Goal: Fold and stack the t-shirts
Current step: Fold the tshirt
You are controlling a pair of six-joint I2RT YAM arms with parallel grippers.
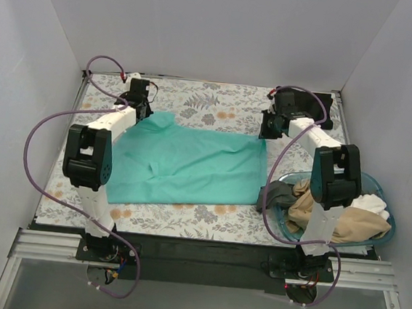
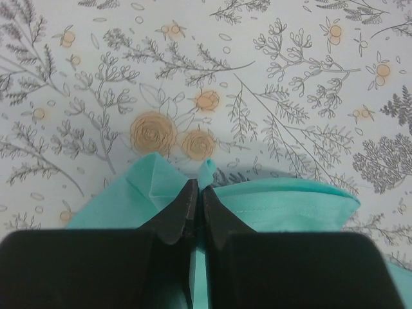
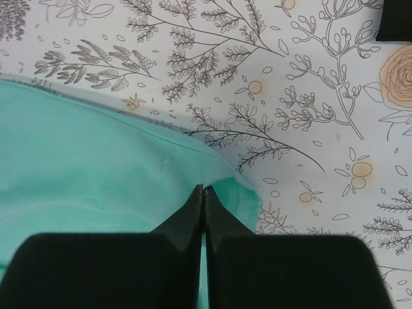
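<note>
The bright teal t-shirt lies spread on the floral tablecloth in the middle of the table. My left gripper is shut on the shirt's far left corner; in the left wrist view a pinch of teal fabric sticks out past the closed fingertips. My right gripper is shut on the shirt's far right corner; in the right wrist view the teal hem folds round the closed tips. Tan, white and dark grey shirts lie heaped in the basket.
The translucent blue basket sits at the near right, beside my right arm. White walls close in the table on the left, back and right. Purple cables loop beside both arms. A folded black cloth shows at the right wrist view's top right.
</note>
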